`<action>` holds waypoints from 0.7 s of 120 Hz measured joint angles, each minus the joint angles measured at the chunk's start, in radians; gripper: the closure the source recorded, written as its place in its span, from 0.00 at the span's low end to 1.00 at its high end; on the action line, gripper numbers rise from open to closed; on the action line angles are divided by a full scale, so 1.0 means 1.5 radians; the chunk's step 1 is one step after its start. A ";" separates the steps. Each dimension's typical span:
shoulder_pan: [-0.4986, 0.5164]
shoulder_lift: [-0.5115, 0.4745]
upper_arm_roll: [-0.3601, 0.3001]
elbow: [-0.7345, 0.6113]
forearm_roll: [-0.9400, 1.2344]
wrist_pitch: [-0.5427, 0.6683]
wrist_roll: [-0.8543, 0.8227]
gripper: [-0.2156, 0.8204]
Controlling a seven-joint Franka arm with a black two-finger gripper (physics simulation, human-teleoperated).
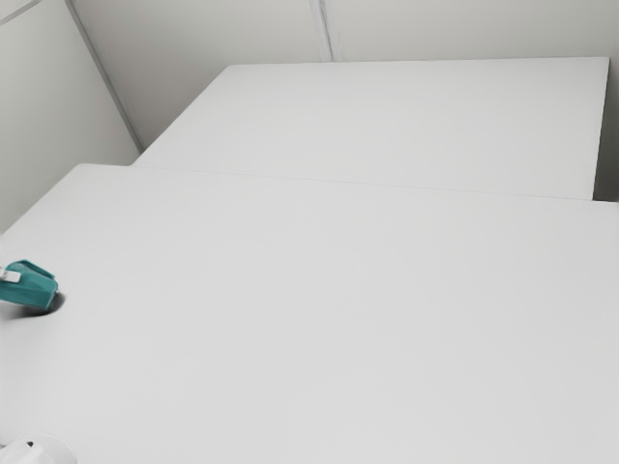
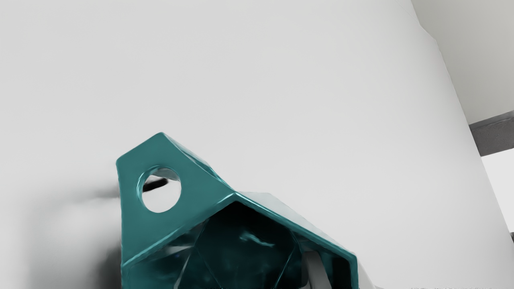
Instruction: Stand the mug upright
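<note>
The mug (image 1: 32, 287) is teal, with flat faces and angled corners, and in the exterior view it is at nine o'clock, close to the border of the view. It is over the white table (image 1: 319, 319), near its surface, and a dark shadow (image 1: 58, 304) is beside it, at about four o'clock from the mug. Whether the mug touches the table, I cannot tell. Whether it bears a brand, a label or some writing, I also cannot tell.

The mug is tilted, not standing upright. In the exterior view its long axis goes roughly between nine and three o'clock, and the far end dips a little toward four o'clock. In the wrist view the open mouth is turned to the camera, so that the dark inside and its many-sided bottom can be seen. The handle (image 2: 132, 228) goes out from one side of the mouth, and through its round hole one sees white table and a black streak.

A small pale piece of the gripper (image 1: 8, 276) is at the mug, at nine o'clock in the exterior view. I cannot tell if the pincer is spread or if it pinches the mug.

A white rounded object (image 1: 48, 452) is at about seven o'clock, and a second white surface (image 1: 387, 121) lies behind the table, toward one o'clock.
</note>
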 joint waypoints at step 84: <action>0.003 -0.203 -0.014 -0.176 0.006 -0.045 -0.007 0.97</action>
